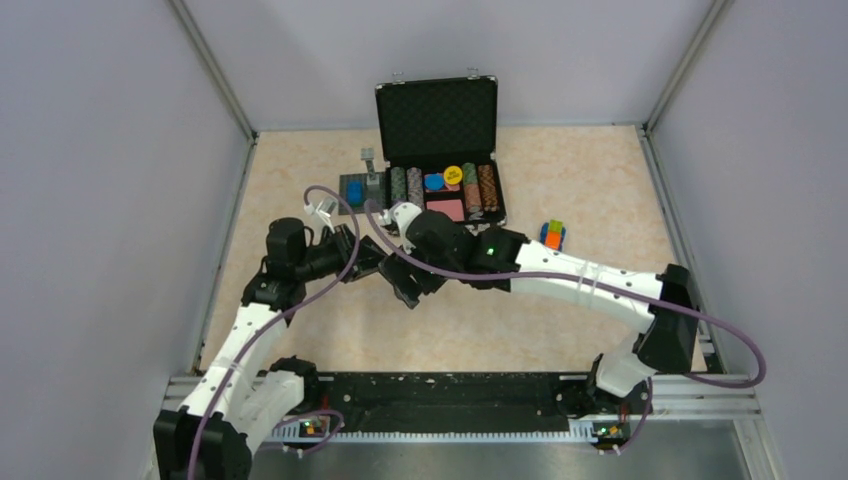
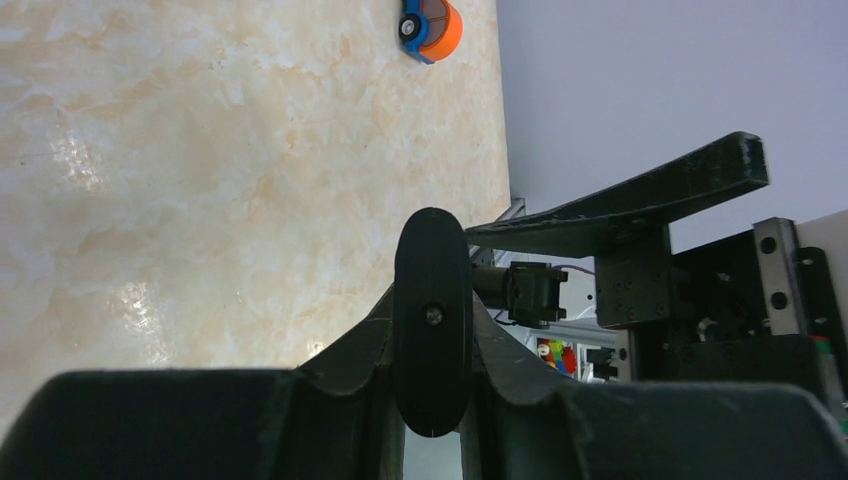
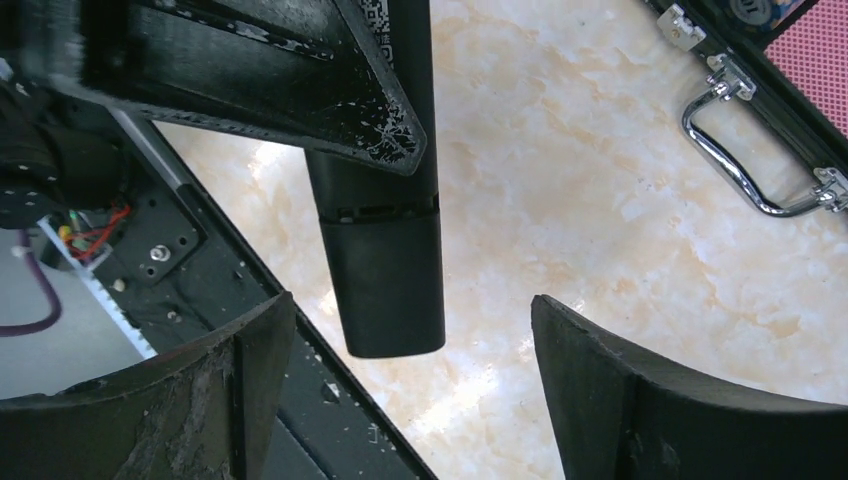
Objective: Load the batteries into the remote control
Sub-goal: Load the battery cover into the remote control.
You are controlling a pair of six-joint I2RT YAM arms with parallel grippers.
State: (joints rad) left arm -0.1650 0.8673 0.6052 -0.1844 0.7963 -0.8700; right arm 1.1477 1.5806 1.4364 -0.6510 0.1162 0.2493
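Above the marbled table (image 1: 450, 330), left jaws clamp the remote control (image 3: 385, 270), right jaws straddling its end, wide apart.

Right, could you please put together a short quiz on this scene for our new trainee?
1. True or false: the right gripper has its jaws open.
2. What holds the remote control? A. the left gripper; B. the right gripper; C. nothing.
3. Fill in the gap: the lid of the black case stands ____.

Key: 1 true; 2 A; 3 open.
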